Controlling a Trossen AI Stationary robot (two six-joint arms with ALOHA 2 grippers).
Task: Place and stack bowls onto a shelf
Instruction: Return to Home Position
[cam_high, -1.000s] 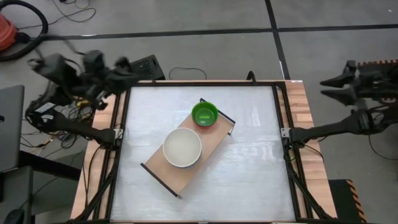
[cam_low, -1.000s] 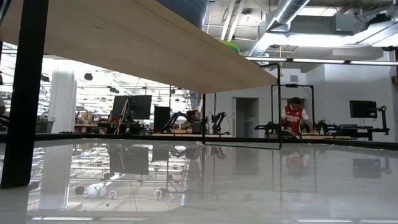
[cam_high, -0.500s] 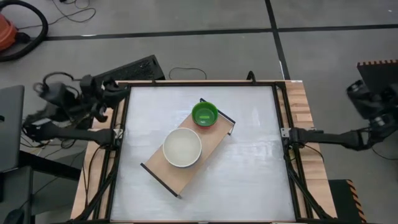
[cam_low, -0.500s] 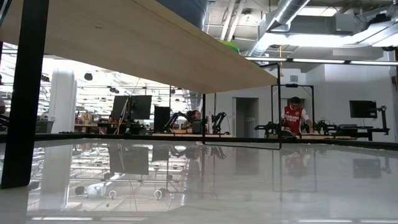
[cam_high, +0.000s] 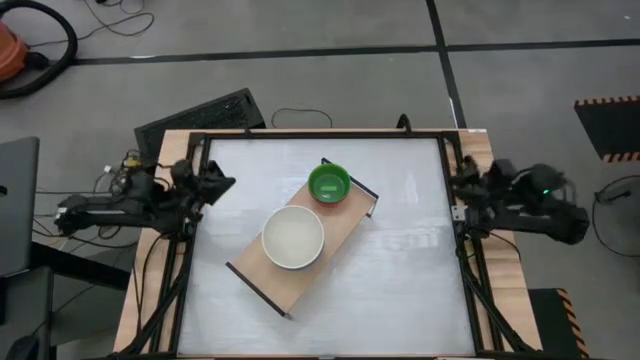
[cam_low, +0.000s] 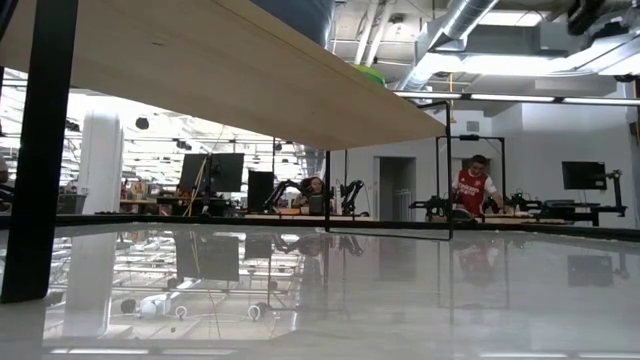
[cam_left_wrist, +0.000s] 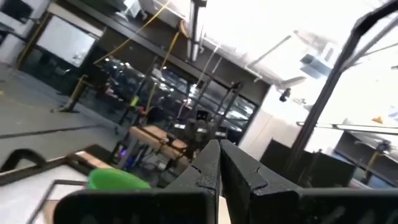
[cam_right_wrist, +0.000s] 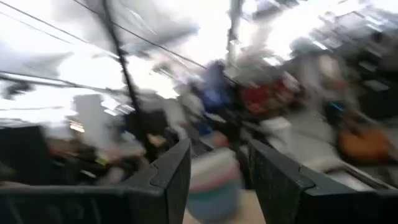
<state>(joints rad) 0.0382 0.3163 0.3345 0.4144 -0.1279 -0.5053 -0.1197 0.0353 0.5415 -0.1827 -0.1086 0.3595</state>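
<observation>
Your arms just folded down beside desk (cam_high: 400, 280): left gripper (cam_high: 222, 183) pinched together, right gripper (cam_high: 458, 188) apart, both empty. Bowls (cam_high: 293, 237) unmoved on shelf (cam_high: 345, 225); job looks done.

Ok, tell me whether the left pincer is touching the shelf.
Apart. The high view shows the left pincer at the left edge of the tabletop, with bare surface between it and the shelf.

White bowl (cam_high: 293, 237) and green bowl (cam_high: 329, 184) sit on shelf (cam_high: 345, 224).

Open robotics lab: rows of monitors (cam_low: 222, 171), exposed ceiling ducts (cam_low: 468, 18).
</observation>
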